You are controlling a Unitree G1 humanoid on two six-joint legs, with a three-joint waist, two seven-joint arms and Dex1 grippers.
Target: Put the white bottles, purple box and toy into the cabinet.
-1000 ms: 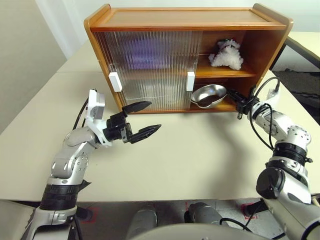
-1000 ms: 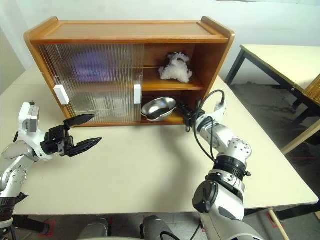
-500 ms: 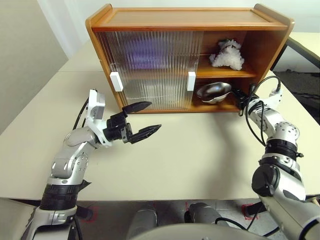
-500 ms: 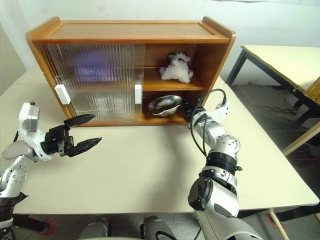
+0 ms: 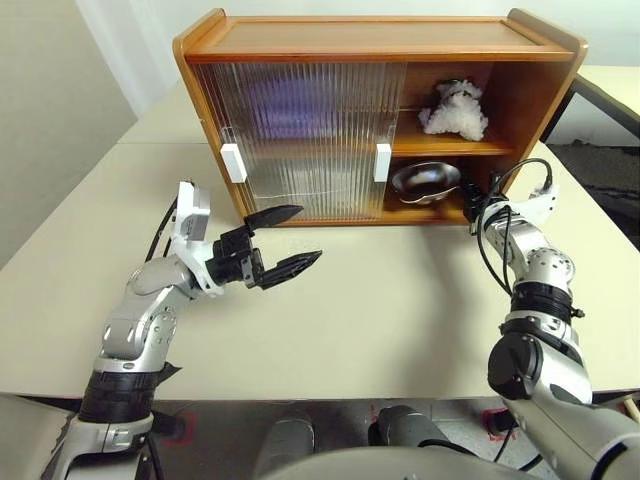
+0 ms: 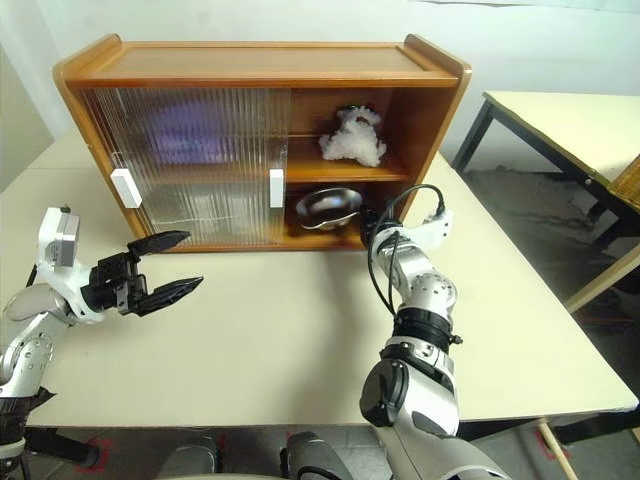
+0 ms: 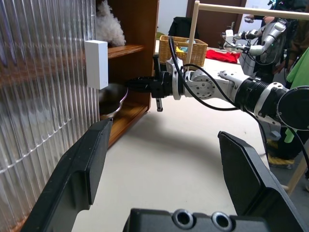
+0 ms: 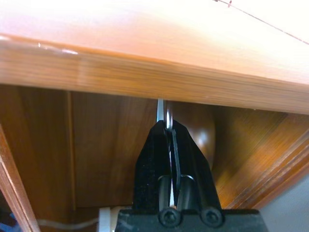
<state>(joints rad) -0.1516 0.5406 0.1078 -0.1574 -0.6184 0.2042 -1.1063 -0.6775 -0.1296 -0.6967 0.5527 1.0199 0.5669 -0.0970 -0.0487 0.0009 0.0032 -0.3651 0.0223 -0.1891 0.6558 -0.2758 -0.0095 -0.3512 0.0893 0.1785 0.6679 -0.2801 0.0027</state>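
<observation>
The wooden cabinet (image 5: 380,38) stands on the table with both ribbed doors slid to its left half. The white plush toy (image 5: 453,108) sits on the upper shelf of the open right half. A purple blur, which looks like the purple box (image 5: 290,100), shows through the ribbed doors. The white bottles are hidden. My right gripper (image 5: 468,193) reaches into the lower right compartment. It is shut on the rim of a metal bowl (image 5: 425,182), seen as a thin edge between its fingertips (image 8: 170,126). My left gripper (image 5: 310,232) hovers open over the table in front of the doors, holding nothing.
White block handles (image 5: 232,163) mark the door edges. The cream table (image 5: 380,300) stretches wide in front of the cabinet. Another table (image 6: 560,115) stands to the right. In the left wrist view a wicker basket (image 7: 181,46) and a person (image 7: 297,77) show beyond the table.
The metal bowl has gone from tilted at the front of the lower shelf to level and deeper inside. My right gripper moved forward with it and its wrist turned. The left arm stayed still.
</observation>
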